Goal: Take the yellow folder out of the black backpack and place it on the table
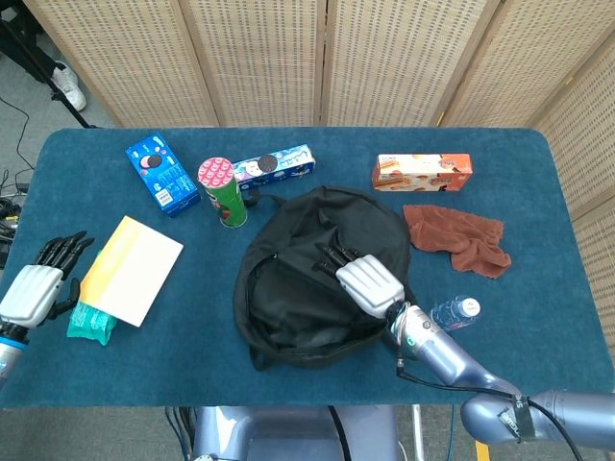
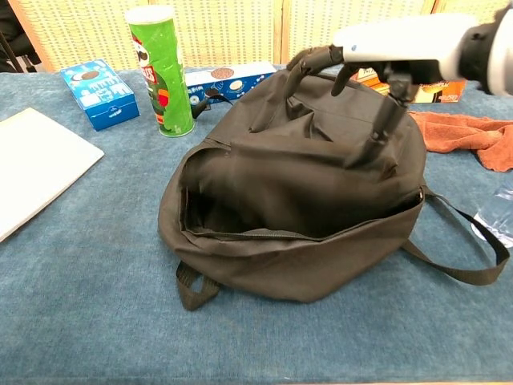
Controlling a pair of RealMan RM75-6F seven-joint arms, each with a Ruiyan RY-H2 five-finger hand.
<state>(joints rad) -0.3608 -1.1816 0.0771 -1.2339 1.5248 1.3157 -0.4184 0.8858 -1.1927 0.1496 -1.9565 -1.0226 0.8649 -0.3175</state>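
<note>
Folder: yellow along its left edge, pale elsewhere, lying flat on the table at your left, outside the backpack, one end overlapping the green packet. In the chest view it shows as a pale sheet at the left edge.

Backpack: black, slumped at the table's middle, mouth still gaping toward you, one strap trailing to the right.

Your left hand: at the table's left edge, just beside the folder, fingers spread and holding nothing; whether a fingertip touches the folder cannot be told.

Your right hand: over the backpack's top, fingers apart and bent downward, tips at or on the fabric; nothing gripped.

Other items: green can upright behind the backpack; blue box to its left; long blue cookie box behind it; orange box at far right; brown cloth right of the backpack; water bottle standing near your right forearm.
</note>
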